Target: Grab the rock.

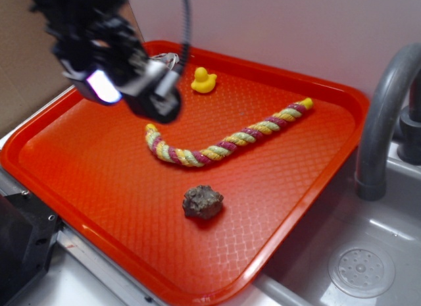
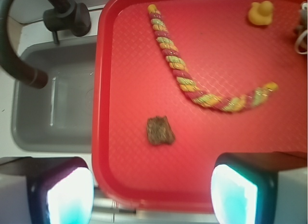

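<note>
1. Exterior view shows the gripper (image 1: 154, 89) raised over the tray's (image 1: 85, 164) far left part, near the back rim, dark and blurred; its jaws cannot be made out here.
2. Wrist view settles that: the two glowing fingertips (image 2: 70, 197) stand wide apart at the bottom corners, with nothing between them but tray and its near rim. The gripper (image 2: 151, 197) holds nothing.
3. Both views show the rock (image 1: 202, 201), lumpy and grey-brown, lying alone on the tray's (image 2: 288, 151) bare floor, apart from everything else.
4. In the wrist view the rock (image 2: 160, 130) sits above the gap between the fingertips, about midway across it, well clear of both.
5. A rope (image 1: 227, 145) of yellow, red and green strands curves across the tray's middle, between the rock and the duck (image 1: 203, 81); the wrist view shows the rope (image 2: 192, 84) too, and the duck (image 2: 260, 13) near the top right.
6. Only the exterior view shows a grey thing with a metal ring (image 1: 166, 58) behind the gripper; the wrist view catches just a sliver at its right edge.
7. A sink (image 2: 53, 113) and faucet (image 1: 385, 108) lie beside the tray in both views.
</note>
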Action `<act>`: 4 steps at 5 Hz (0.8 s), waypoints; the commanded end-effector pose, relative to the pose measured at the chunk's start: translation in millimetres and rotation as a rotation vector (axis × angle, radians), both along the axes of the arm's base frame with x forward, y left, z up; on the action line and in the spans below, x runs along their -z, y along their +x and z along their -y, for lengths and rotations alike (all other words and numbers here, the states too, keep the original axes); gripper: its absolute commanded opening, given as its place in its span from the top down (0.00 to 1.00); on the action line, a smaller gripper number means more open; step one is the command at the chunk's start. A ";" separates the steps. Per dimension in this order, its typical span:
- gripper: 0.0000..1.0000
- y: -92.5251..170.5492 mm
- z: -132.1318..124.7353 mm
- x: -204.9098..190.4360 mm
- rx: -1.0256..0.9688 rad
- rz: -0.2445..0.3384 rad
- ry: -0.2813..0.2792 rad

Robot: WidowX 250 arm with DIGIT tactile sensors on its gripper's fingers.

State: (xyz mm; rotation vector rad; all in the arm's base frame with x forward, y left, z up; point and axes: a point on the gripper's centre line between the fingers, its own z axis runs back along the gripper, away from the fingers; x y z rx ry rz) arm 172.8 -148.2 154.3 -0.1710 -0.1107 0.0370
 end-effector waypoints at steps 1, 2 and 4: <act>0.00 15.2 15.0 43.4 0.022 -0.030 0.015; 0.00 19.0 16.1 66.7 0.046 -0.067 -0.012; 0.00 17.3 22.2 106.5 0.099 -0.128 -0.035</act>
